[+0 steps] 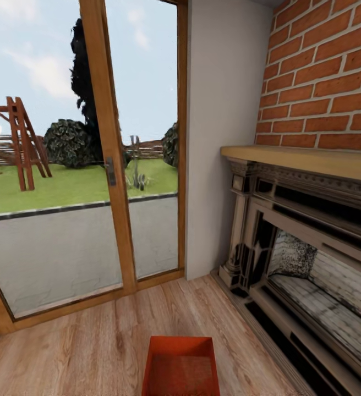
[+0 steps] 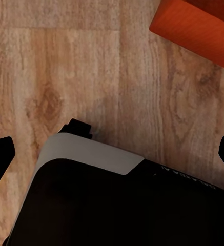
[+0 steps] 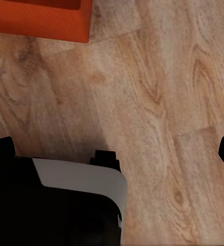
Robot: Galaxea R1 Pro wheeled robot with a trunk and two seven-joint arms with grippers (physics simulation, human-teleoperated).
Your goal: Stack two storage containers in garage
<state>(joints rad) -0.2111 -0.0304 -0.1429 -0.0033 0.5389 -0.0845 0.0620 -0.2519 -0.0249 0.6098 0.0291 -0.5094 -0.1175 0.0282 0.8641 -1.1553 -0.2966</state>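
I face one storage container (image 1: 181, 367) at lower centre, unlifted on the living room's wood floor (image 1: 81, 352); both end effectors spread, empty.

Orange-red storage container (image 1: 181, 367) cut off by the head view's lower edge

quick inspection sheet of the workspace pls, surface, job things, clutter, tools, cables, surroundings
surface: light wood-plank floor, bare around the bin.
job's things: one orange-red storage container open side up on the planks, directly ahead at the lower edge of the head view; a corner of an orange-red container also shows in each wrist view. A second container: nothing seen.
clutter: nothing seen.
tools: left tool and right tool have fingertips wide apart, nothing between them, above the floor.
cables: nothing seen.
surroundings: wood-framed glass door ahead, garden behind it; red-brick fireplace on the right.
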